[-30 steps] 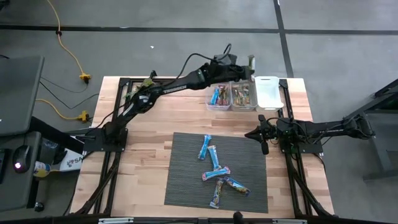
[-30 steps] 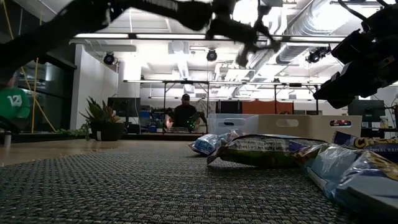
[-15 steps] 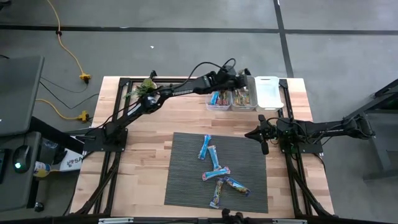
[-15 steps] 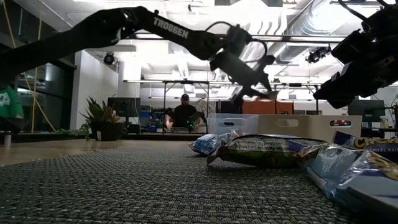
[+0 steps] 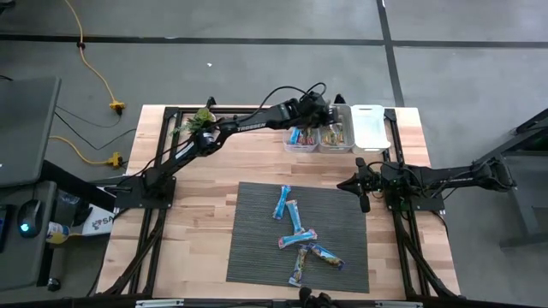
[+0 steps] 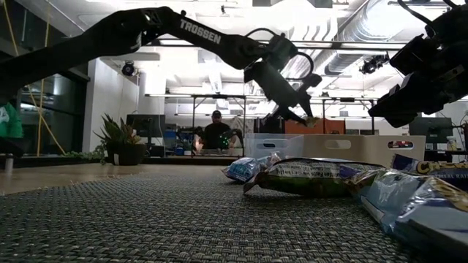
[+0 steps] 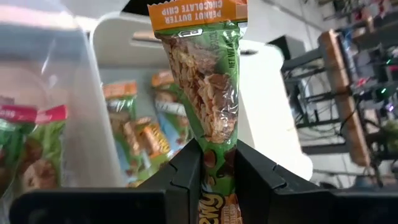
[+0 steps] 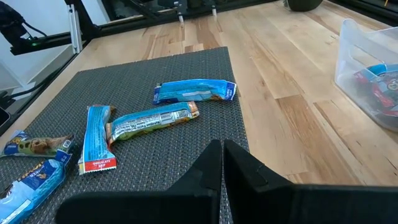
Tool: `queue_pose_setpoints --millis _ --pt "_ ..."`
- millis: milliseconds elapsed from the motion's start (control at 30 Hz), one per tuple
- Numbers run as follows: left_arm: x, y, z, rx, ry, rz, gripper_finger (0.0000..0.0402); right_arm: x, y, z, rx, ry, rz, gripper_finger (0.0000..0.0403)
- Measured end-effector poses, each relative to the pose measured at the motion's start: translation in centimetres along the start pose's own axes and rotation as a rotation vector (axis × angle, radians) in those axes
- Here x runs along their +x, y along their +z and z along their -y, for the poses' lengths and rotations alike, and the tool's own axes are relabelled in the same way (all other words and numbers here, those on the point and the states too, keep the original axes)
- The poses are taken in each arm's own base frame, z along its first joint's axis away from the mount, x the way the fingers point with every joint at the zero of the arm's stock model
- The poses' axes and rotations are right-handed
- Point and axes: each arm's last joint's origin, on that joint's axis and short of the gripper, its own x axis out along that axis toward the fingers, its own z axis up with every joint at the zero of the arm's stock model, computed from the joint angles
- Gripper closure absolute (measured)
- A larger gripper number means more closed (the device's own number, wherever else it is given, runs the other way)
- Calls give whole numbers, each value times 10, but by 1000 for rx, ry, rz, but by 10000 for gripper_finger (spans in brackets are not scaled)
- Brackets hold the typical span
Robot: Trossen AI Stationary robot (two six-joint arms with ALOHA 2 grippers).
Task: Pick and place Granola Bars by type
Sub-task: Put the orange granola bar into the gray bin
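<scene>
My left gripper (image 5: 330, 114) reaches to the table's far edge, shut on a green granola bar (image 7: 205, 93) with an orange end. It hangs over the middle clear bin (image 5: 336, 135), which holds green and orange bars (image 7: 142, 134). The bin to its left (image 5: 300, 135) holds blue bars; the white bin (image 5: 370, 127) to its right shows nothing inside. Several mostly blue bars (image 5: 295, 231) lie flat on the grey mat (image 5: 257, 257). My right gripper (image 5: 362, 190) waits shut at the mat's right edge. My left gripper pinches the green bar between its two fingers (image 7: 186, 171), on the wrapper's lower part (image 7: 214, 152). The bar runs along the fingers, its orange end (image 7: 198, 12) sticking out past the tips. The fingers slant down from the table's left. The bar is clear of the bin (image 6: 311, 119).
The three bins stand in a row at the far right of the wooden table (image 5: 205, 214). A small plant (image 5: 199, 120) sits near the far left. The low view shows a person seated in the room beyond the table.
My left gripper has come down toward the middle bin and tipped its fingers downward, carrying the green bar with it. Most of this happened early; it has since nearly stopped. The bar stays in the same hold.
</scene>
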Motion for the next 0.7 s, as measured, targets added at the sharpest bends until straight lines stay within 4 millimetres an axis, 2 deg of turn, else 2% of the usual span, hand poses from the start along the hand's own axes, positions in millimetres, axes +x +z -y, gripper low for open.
queue_pose_setpoints --millis 433,700 --pt "0 -3 -4 7 33 -44 326 0 0 0 0 0 -1 402" --pt "15 -14 -14 -47 -2 -139 326 0 0 0 0 0 0 402"
